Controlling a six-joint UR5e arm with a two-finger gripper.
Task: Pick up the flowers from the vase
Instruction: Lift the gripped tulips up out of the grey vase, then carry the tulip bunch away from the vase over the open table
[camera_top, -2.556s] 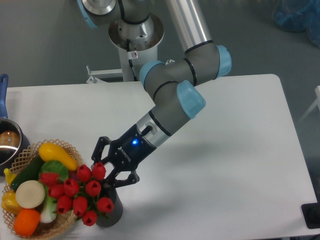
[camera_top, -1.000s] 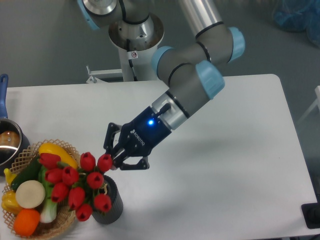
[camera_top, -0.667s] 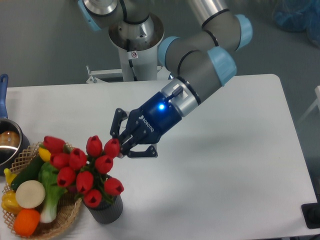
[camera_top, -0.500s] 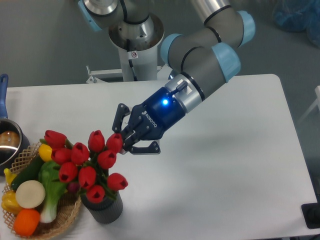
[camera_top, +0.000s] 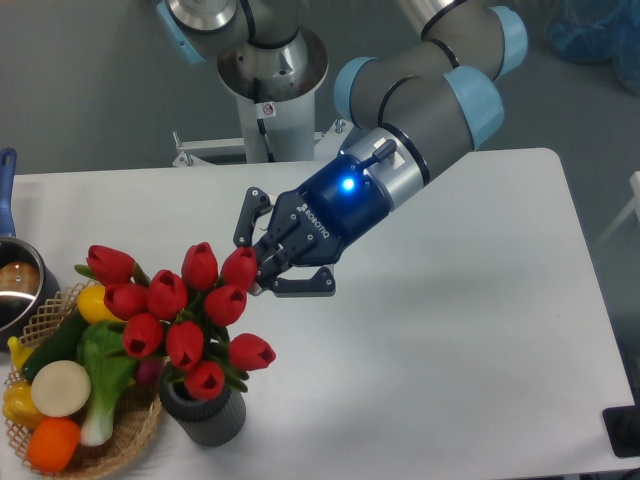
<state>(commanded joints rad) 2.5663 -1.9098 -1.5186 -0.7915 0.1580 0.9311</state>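
Note:
The flowers (camera_top: 180, 310), a bunch of red tulip buds with green leaves, hang raised above the vase (camera_top: 203, 412), a short dark grey ribbed cylinder near the table's front left. My gripper (camera_top: 262, 262) is shut on the flowers at the bunch's upper right side, its black fingers closed beside the top buds. The stems' lower ends are hidden behind the buds, so I cannot tell whether they still reach into the vase's mouth.
A woven wicker basket (camera_top: 130, 440) with vegetables stands at the front left, touching the vase's left side. A steel pot (camera_top: 18, 290) with a blue handle sits at the left edge. The white table (camera_top: 450, 350) extends to the right.
My gripper has risen and moved up and to the right with the flowers in it. The bunch has lifted higher above the vase, which stays in place.

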